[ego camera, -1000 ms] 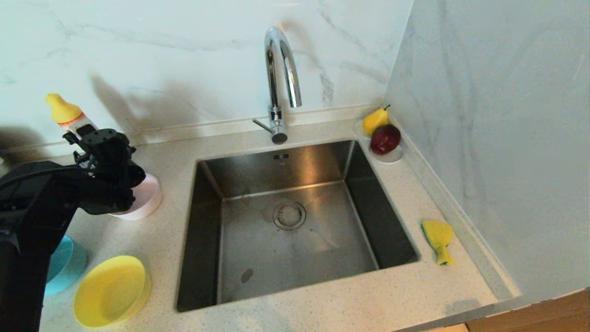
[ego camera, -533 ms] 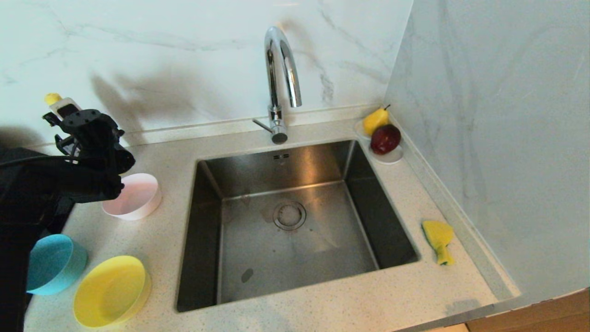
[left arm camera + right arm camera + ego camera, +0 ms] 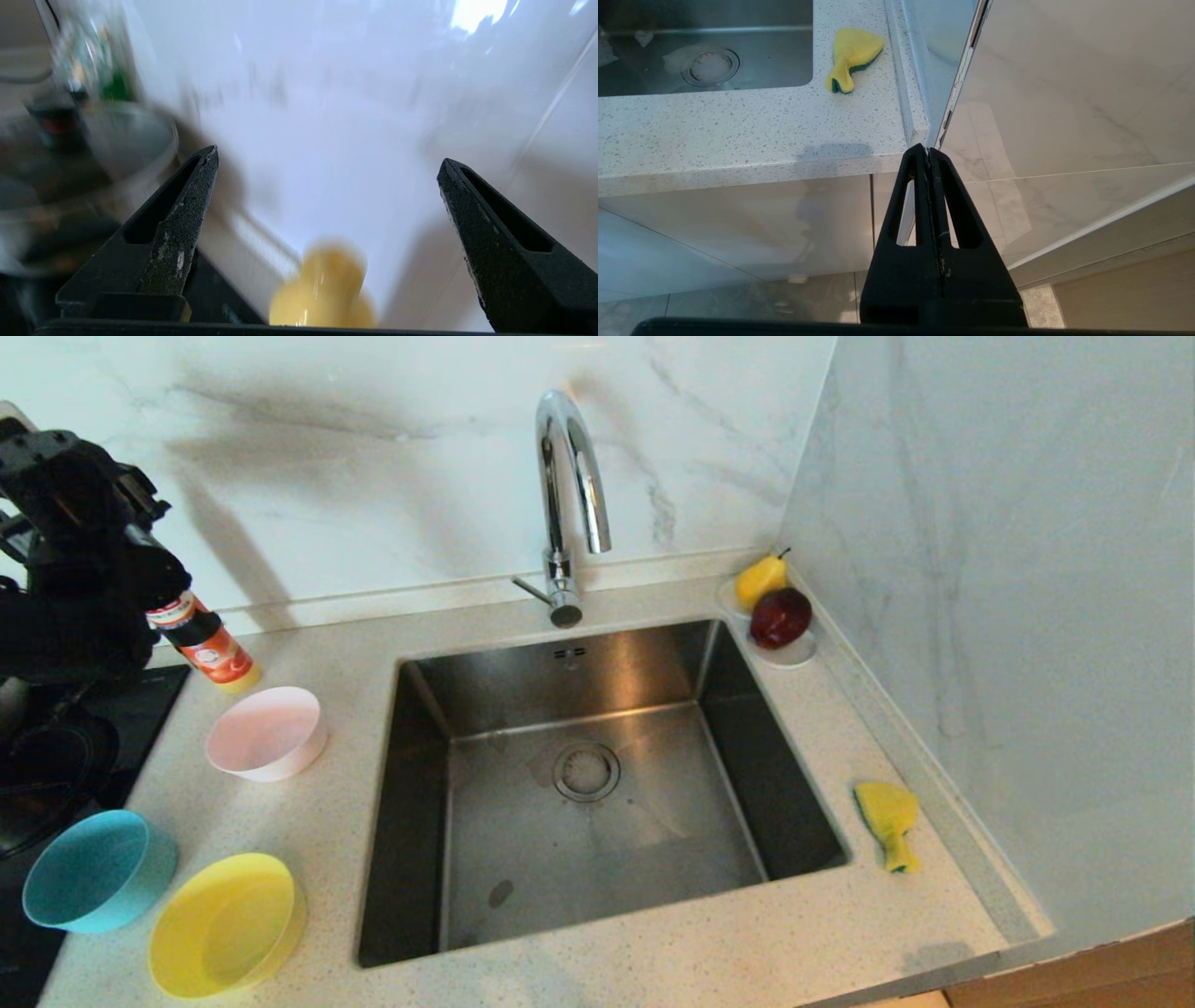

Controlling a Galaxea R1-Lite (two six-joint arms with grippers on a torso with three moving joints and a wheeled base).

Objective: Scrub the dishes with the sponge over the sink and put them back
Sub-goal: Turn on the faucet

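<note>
No dish is held at this moment. The left tool [image 3: 327, 186] is raised beside the white marble wall, up and away from the square stainless-steel sink [image 3: 597, 784], its fingers spread wide with nothing between them. The right tool [image 3: 930, 154] is parked above the tabletop edge, fingers pressed together and empty.

The three round plastic bowls, pale pink [image 3: 267, 733], light blue [image 3: 98, 870] and yellow [image 3: 227, 924], are set on the speckled stone tabletop [image 3: 747, 943] left of the sink. The small yellow sponge with a green scouring layer [image 3: 888, 821], crumpled, is lying right of the sink. An orange-labelled bottle [image 3: 207, 649] is standing behind the pink bowl.

Judged from this layout, the scrubbing step looks to be between dishes or finished; which cannot be told. If more remains, a bowl would need to be gripped by its rim and the sponge fetched.

A tall curved chrome tap [image 3: 569, 495] rises behind the sink.
</note>
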